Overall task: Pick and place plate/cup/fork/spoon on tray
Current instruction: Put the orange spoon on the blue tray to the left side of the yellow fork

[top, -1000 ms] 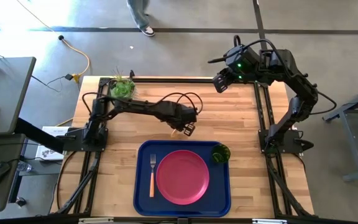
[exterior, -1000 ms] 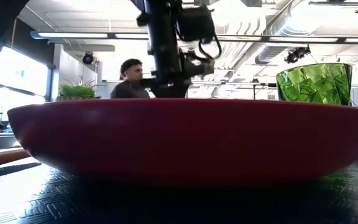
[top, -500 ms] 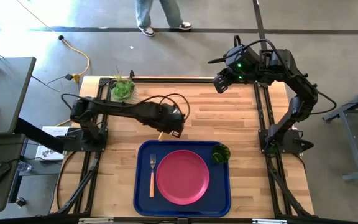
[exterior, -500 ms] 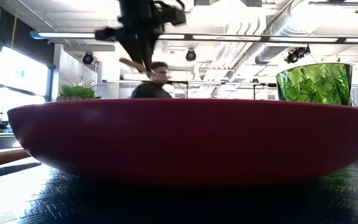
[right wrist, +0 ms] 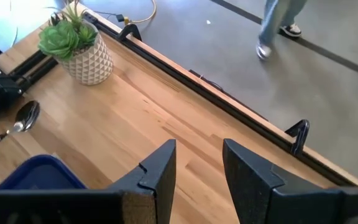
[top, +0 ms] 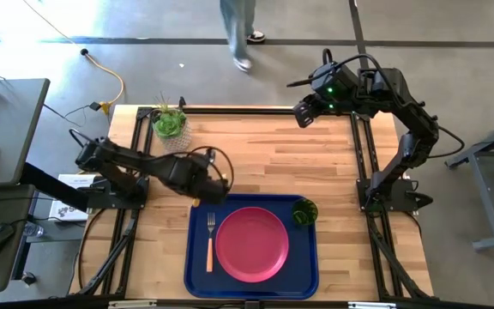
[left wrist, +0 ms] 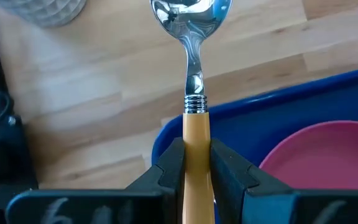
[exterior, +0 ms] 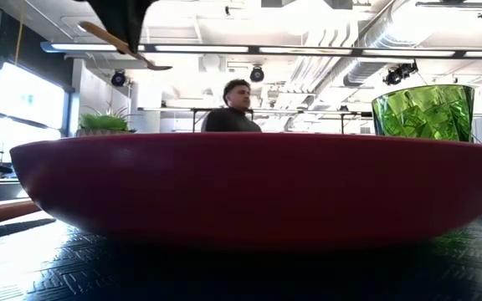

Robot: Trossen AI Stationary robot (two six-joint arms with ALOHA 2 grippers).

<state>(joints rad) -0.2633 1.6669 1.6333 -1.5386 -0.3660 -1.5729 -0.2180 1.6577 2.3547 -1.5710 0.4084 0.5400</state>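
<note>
My left gripper [top: 198, 198] is over the far-left corner of the dark blue tray [top: 309, 257], shut on the spoon [left wrist: 191, 37]. The spoon's silver bowl [right wrist: 27, 115] points to the far side of the fingers, over the wood beyond the tray. On the tray lie the pink-red plate [top: 251, 245], the fork [top: 210, 240] to the plate's left, and the green cup [top: 304, 211] in the far-right corner. My right gripper [top: 303, 115] is open and empty above the table's far right. My left gripper pinches the spoon's orange-yellow handle [left wrist: 196, 127] between its two fingers, a short way behind the metal collar. The spoon lies across the fingers and sticks out on both sides of them. It is lifted clear of tray and table, tilted with the bowl [exterior: 159, 66] lower than the handle.
A green succulent in a pale pot [top: 169, 123] stands at the table's far-left corner. Bare wood lies between the tray and the far edge. A person [exterior: 234, 109] walks on the floor beyond the table.
My left gripper has carried the spoon from over the table's middle toward the left and near edges, ending above the tray's far-left corner. It has stayed shut on the spoon. A person has walked past beyond the far edge.
</note>
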